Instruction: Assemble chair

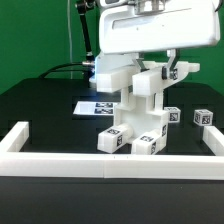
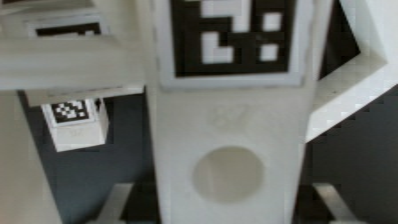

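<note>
The chair's white tagged parts [image 1: 135, 118] stand clustered in the middle of the black table, with blocky tagged ends low at the front [image 1: 116, 139]. My gripper [image 1: 152, 72] reaches down from above onto the top of a level white piece [image 1: 145, 92] of that cluster. In the wrist view this piece [image 2: 228, 120] fills the middle, with a black-and-white tag [image 2: 228, 38] at one end and an oval hollow [image 2: 231, 172] nearer the gripper [image 2: 222, 216]. It passes between the two fingers [image 2: 121, 200], which are shut on it. The fingertips touch its sides at the bottom of the frame.
The marker board [image 1: 97, 105] lies flat behind the cluster, towards the exterior view's left. Two loose tagged white blocks [image 1: 205, 117] [image 1: 172, 115] sit at the right. A low white border rail [image 1: 110, 162] runs along the front and up the left side [image 1: 15, 135].
</note>
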Motion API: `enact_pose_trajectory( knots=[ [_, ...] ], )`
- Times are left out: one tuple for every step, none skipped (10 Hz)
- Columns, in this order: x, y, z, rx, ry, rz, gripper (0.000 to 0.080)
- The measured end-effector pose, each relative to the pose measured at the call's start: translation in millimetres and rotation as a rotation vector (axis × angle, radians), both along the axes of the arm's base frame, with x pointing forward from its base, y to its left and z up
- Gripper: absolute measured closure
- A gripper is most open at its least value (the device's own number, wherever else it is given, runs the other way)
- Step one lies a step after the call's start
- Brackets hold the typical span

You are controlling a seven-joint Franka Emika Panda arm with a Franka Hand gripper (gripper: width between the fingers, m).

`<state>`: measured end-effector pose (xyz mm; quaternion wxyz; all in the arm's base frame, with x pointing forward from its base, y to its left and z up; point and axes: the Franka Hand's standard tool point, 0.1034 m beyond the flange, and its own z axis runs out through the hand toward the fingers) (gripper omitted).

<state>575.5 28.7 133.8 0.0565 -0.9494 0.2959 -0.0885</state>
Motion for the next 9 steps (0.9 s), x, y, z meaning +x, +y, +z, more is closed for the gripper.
enact_pose_trajectory(
  knots=[
    [0.0,-0.6,0.0,0.001,0.0,-0.004,0.0508],
    [0.0,-1.7,-0.1,0.0,0.0,-0.006,0.0508],
    [0.0,-0.7,-0.2,0.002,0.001,-0.013,0.0508],
    [-0.1,1.3,-0.1,0.007,0.002,-0.031,0.0508],
    [0.0,1.7,0.0,0.01,0.002,-0.044,0.0508],
    [0.0,1.1,0.0,0.007,0.001,-0.033,0.0508],
    [0.0,1.2,0.0,0.007,0.001,-0.033,0.0508],
    [0.0,1.2,0.0,0.007,0.001,-0.033,0.0508],
    [0.0,1.2,-0.1,0.007,0.002,-0.033,0.0508]
  ],
)
